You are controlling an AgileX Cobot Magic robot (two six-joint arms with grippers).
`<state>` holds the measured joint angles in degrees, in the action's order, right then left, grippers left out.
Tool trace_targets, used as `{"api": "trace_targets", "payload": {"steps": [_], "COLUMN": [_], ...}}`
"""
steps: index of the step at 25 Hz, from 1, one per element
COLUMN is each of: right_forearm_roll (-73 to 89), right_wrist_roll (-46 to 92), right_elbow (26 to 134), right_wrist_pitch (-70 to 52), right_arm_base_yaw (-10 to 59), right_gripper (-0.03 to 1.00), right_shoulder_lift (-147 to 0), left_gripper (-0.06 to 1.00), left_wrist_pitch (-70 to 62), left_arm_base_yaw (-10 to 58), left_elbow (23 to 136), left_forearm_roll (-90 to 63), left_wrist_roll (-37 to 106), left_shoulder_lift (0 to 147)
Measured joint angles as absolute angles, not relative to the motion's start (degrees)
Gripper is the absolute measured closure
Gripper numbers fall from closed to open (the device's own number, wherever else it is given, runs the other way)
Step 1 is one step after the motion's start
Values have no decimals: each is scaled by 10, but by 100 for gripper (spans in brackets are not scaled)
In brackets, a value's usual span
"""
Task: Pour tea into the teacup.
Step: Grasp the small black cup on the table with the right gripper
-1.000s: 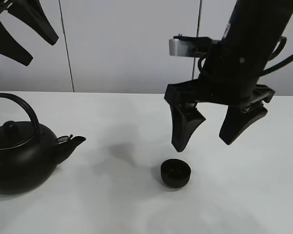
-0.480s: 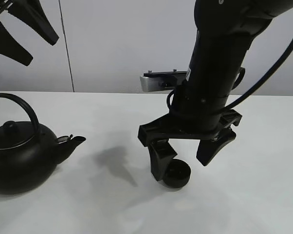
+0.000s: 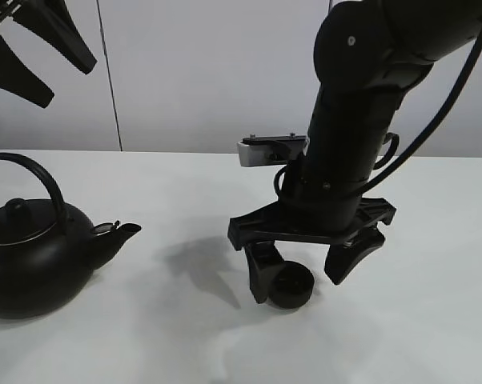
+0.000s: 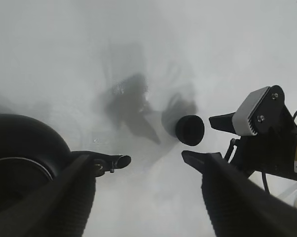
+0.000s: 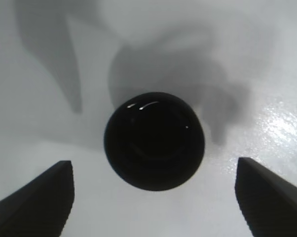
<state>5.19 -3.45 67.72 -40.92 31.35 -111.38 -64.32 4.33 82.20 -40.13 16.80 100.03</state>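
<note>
The teacup [image 3: 291, 286], small, low and matte black, stands on the white table [image 3: 185, 336] in front of the middle. My right gripper [image 3: 305, 270] is open and low over it, with one finger on each side of the cup and not touching it. The right wrist view shows the teacup [image 5: 154, 140] centred between the open fingers [image 5: 35, 197], and it looks empty. The big black teapot [image 3: 33, 256] with an arched handle stands at the left, its spout pointing right toward the cup. My left gripper [image 3: 67, 84] is open and empty, high above the teapot.
In the left wrist view the teapot [image 4: 20, 163] with its spout [image 4: 109, 160], the teacup [image 4: 190, 130] and the right arm's wrist camera [image 4: 262, 113] show far below. A grey panelled wall [image 3: 209, 72] stands behind the table.
My right gripper has come down and moved left, from above and behind the teacup to straddling it near the table. The left gripper, the teapot and the cup have not moved.
</note>
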Motion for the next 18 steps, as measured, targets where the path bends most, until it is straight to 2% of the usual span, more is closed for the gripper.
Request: {"api": "trace_targets", "payload": {"steps": [18], "right_forearm_roll": [68], "right_wrist_roll": [-39], "right_elbow": [677], "right_wrist_pitch": [-405], "right_arm_base_yaw": [294], "right_gripper": [39], "right_shoulder_lift": [-1139], "left_gripper": [49], "left_wrist_pitch": [-641], "left_arm_base_yaw": [43], "left_elbow": [822], "left_forearm_roll": [-401], "left_wrist_roll": [168], "left_shoulder_lift": [1000]}}
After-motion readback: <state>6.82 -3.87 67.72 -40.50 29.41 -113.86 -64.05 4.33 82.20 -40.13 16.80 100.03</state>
